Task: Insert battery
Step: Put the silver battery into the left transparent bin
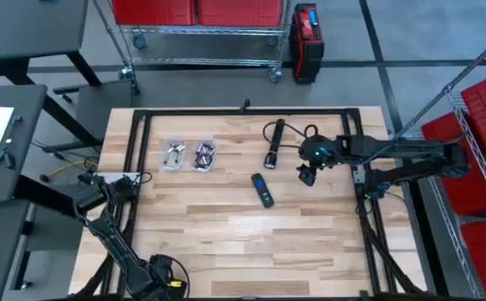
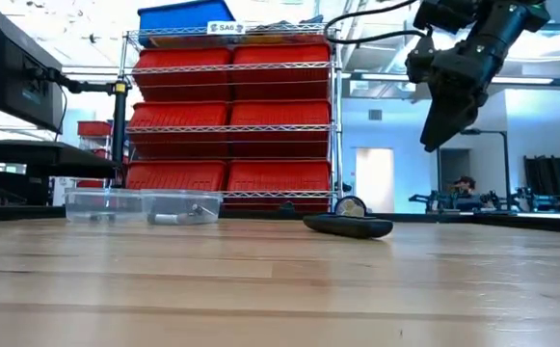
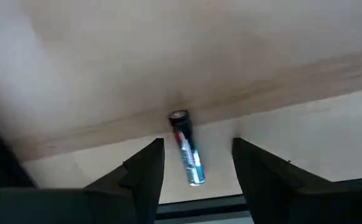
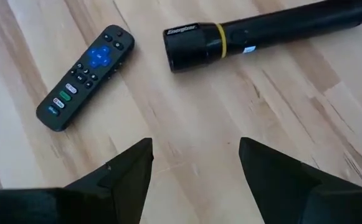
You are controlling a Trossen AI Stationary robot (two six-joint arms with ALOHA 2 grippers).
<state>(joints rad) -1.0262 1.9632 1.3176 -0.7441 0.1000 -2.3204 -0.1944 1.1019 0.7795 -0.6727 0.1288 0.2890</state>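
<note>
Lying on pale wood grain: cylindrical battery [image 3: 186, 149], btwn open left claw [image 3: 196, 171].

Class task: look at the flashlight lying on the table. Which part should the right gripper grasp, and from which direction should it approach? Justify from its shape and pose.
Probably the slim barrel of the flashlight, taken from straight above. It lies flat on the table, so only the top and sides are free. The barrel is narrower than the wider head, so the fingers should close across it. The right gripper hangs open above the table near it; the remote lies clear to one side.
</note>
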